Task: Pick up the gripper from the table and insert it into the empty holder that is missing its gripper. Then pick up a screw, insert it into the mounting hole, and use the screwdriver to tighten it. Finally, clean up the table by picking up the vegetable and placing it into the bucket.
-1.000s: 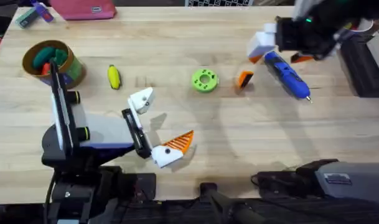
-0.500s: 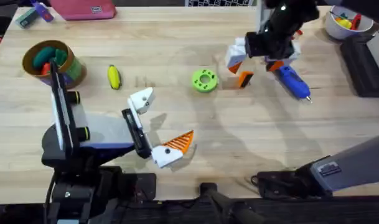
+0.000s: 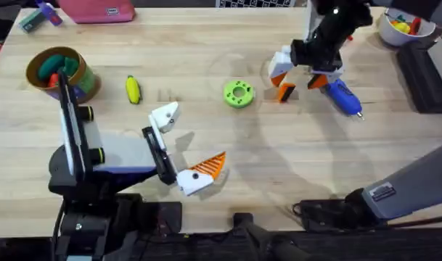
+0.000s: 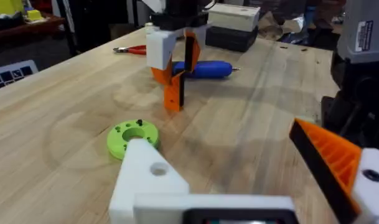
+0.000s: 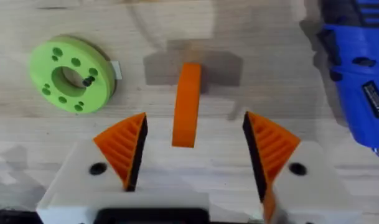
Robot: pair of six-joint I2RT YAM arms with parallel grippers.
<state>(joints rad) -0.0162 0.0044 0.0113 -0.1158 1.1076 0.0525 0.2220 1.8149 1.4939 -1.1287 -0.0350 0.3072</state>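
While the right gripper (image 5: 192,149) hangs with its fingers spread on either side of it, the gripper (image 5: 187,102), a small orange ribbed wedge, stands on edge on the table (image 3: 293,159) between the green disc (image 5: 71,81) and the blue screwdriver (image 5: 357,87).

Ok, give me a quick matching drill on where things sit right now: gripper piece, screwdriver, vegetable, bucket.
Things:
1. gripper
2. screwdriver
3. vegetable
4. bucket

Places:
A. far left of the table, toy pieces inside
B. between the open fingers of the right gripper
C. lying just right of the right gripper
D. on bare wood, right of the bucket

Pairs: 1-B, 2-C, 3-D, 4-A
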